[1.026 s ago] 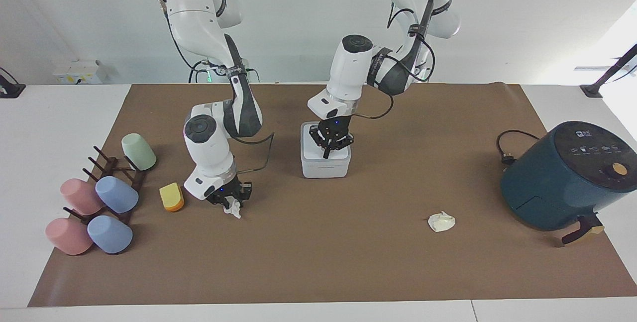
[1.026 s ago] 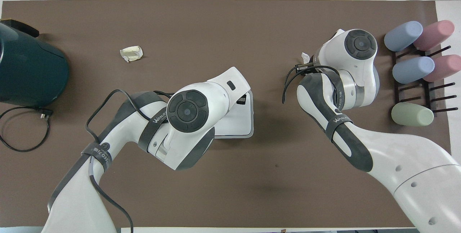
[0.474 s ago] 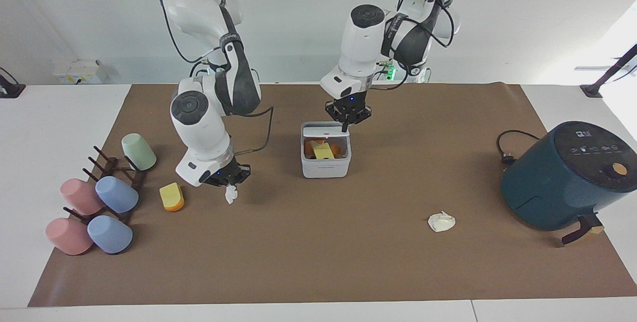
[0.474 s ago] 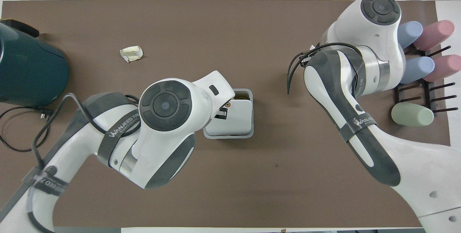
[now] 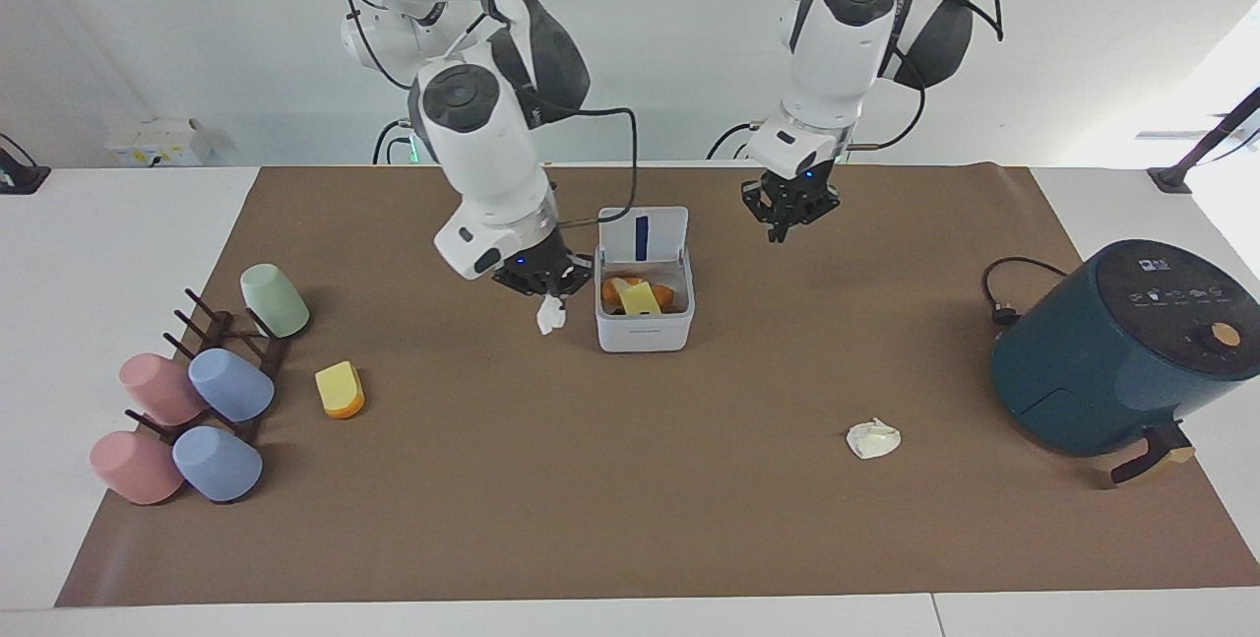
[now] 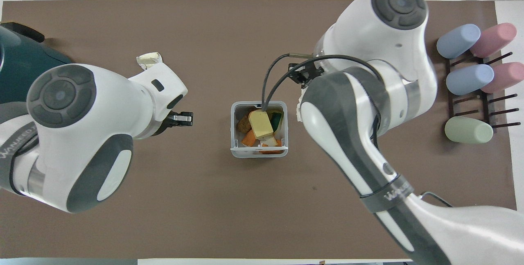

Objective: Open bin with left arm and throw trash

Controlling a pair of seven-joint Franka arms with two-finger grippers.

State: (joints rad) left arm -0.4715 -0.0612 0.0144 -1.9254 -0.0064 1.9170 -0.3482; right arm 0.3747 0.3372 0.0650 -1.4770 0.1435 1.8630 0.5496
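- Closest to the robots, up in the air: left gripper (image 5: 787, 219), hanging over bare brown mat (image 5: 630, 519) toward the left arm's end of the worktop (image 5: 98, 223), beside the bin; could not tell whether apart or together.
- Next, mid-worktop: white bin (image 5: 645, 332), lid (image 5: 642, 235) tipped up and open on the robots' side, blue stripe showing inside it; filled with yellow and orange scraps.
- Just beside the bin, toward the right arm's end: right gripper (image 5: 543, 285), raised, clamped on the crumpled white tissue (image 5: 548, 316), which dangled below the fingertips, not yet over the opening.
- Farther out, toward the right arm's end: yellow-and-orange sponge block (image 5: 340, 389) lying on the mat, near a dark rack (image 5: 231, 342) carrying green, blue and pink cups.
- Farthest from the robots among the trash: cream paper wad (image 5: 873, 439), alone on the mat toward the left arm's end, well apart from the bin.
- At that same end: dark-teal air fryer (image 5: 1117, 347) with its black cord.
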